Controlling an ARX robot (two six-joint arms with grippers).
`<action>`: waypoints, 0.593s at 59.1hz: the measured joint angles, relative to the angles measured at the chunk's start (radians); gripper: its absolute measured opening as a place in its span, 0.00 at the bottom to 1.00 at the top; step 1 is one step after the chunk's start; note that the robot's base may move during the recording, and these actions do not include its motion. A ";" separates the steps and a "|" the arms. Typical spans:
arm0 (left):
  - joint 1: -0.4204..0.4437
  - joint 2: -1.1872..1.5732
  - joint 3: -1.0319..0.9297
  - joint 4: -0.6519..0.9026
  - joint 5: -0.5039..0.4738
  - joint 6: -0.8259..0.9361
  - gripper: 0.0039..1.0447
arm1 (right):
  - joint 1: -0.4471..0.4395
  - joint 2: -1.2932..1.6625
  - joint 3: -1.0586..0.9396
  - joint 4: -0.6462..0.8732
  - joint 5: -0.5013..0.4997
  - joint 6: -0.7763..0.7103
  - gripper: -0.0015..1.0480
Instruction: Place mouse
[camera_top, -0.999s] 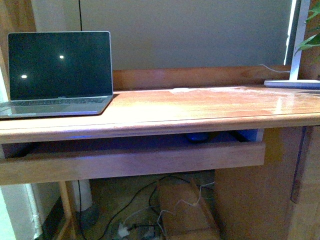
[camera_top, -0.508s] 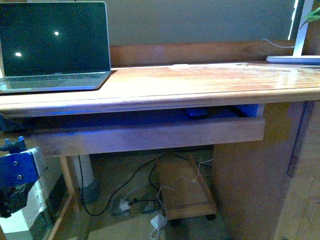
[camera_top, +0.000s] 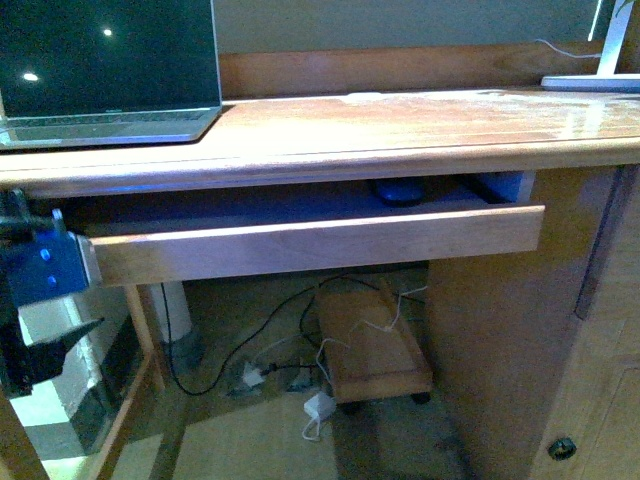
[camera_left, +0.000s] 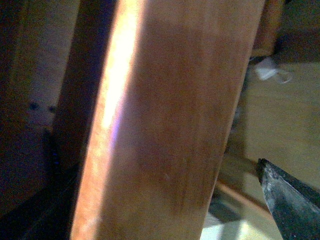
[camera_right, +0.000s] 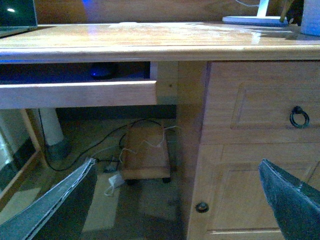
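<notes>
The mouse (camera_top: 400, 191) is a small dark dome lying in the pull-out tray under the desktop, right of centre; the right wrist view shows the mouse (camera_right: 102, 71) in the tray's shadow. My left gripper (camera_top: 55, 290) is open at the left end of the tray front (camera_top: 320, 245). In the left wrist view that wooden front (camera_left: 170, 120) fills the frame and both dark fingers show. My right gripper (camera_right: 175, 200) hangs open and empty, low in front of the desk, well short of the mouse.
An open laptop (camera_top: 110, 70) stands on the desktop (camera_top: 400, 130) at the left, a white lamp base (camera_top: 590, 82) at the far right. Right of the tray are a drawer with a ring pull (camera_right: 299, 117) and a cabinet door. Cables and a wheeled wooden stand (camera_top: 370, 350) are on the floor.
The front view has tilted lower. My left gripper came into view at the lower left and rose to the left end of the tray front.
</notes>
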 joint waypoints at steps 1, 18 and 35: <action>-0.001 -0.012 -0.002 -0.026 0.005 -0.008 0.93 | 0.000 0.000 0.000 0.000 0.000 0.000 0.93; -0.045 -0.263 -0.112 -0.393 0.199 -0.235 0.93 | 0.000 0.000 0.000 0.000 0.000 0.000 0.93; -0.123 -0.479 -0.244 -0.429 0.335 -0.644 0.93 | 0.000 0.000 0.000 0.000 0.000 0.000 0.93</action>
